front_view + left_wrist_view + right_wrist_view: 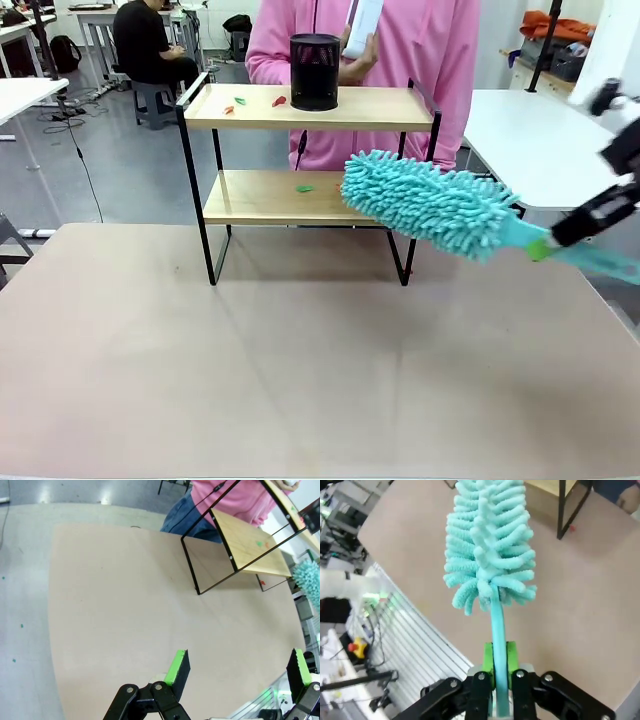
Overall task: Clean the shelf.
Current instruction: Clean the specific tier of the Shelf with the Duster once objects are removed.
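Turquoise duster (430, 205), pale wooden black-framed shelf (370, 105), black mesh cup (315, 72), pink jacket (420, 50)

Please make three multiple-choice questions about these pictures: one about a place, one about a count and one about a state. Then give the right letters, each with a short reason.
1. Where does the black mesh cup stand?
A. on the top board of the black-framed shelf
B. on its lower board
C. on the table

2. How many light wooden boards does the shelf have?
A. one
B. two
C. four

3. What is the state of the right gripper?
A. open
B. shut on the teal fluffy duster
C. shut on nothing

Answers:
1 A: the cup stands on the top board.
2 B: one board lies above the other.
3 B: the gripper clamps the duster's teal handle.
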Motion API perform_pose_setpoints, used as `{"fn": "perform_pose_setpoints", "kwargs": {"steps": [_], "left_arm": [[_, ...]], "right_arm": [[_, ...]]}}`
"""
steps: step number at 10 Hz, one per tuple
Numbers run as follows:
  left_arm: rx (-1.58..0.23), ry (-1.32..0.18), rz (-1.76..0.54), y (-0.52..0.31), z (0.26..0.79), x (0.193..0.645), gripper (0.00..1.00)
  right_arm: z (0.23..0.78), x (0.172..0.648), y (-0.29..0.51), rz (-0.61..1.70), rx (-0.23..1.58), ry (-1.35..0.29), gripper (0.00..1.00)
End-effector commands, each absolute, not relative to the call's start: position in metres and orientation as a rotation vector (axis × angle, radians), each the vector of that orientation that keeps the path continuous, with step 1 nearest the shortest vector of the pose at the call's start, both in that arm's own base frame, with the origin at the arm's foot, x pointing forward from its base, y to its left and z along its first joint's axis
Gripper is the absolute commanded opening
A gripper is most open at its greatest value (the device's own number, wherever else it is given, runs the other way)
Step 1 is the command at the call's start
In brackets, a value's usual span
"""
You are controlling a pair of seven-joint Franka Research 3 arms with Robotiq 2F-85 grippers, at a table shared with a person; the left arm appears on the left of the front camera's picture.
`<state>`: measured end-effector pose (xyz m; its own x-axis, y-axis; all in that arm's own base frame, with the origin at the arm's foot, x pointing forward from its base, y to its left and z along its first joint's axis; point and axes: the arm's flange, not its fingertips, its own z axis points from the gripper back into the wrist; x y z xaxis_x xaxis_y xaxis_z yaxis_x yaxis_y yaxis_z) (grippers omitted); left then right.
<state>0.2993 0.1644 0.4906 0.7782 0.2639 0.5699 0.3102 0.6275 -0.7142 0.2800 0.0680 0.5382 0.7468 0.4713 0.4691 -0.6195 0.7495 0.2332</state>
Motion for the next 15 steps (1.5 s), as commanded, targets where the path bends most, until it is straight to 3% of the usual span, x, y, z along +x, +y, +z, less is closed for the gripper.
{"fn": "perform_pose_setpoints", "kwargs": {"steps": [1, 2, 4, 5, 15], "left_arm": [[-0.922, -0.728, -0.044, 0.163, 0.49, 0.3, 1.0], [-0.922, -0.728, -0.044, 0.163, 0.49, 0.3, 1.0], [-0.922, -0.728, -0.044, 0.163, 0.49, 0.3, 1.0], [-0.922, -0.728, -0.044, 0.163, 0.49, 0.3, 1.0], [-0.922, -0.728, -0.044, 0.163, 0.49, 0.3, 1.0]], "right_arm": [[0.516, 0.283, 0.084, 0.486, 0.37, -0.437, 0.12], [0.522, 0.272, 0.066, 0.599, 0.467, -0.437, 0.12], [0.53, 0.291, 0.084, 0.559, 0.389, -0.401, 0.12], [0.531, 0.294, 0.081, 0.432, 0.29, -0.433, 0.12], [0.487, 0.342, 0.201, 0.166, 0.23, -0.496, 0.12]]}}
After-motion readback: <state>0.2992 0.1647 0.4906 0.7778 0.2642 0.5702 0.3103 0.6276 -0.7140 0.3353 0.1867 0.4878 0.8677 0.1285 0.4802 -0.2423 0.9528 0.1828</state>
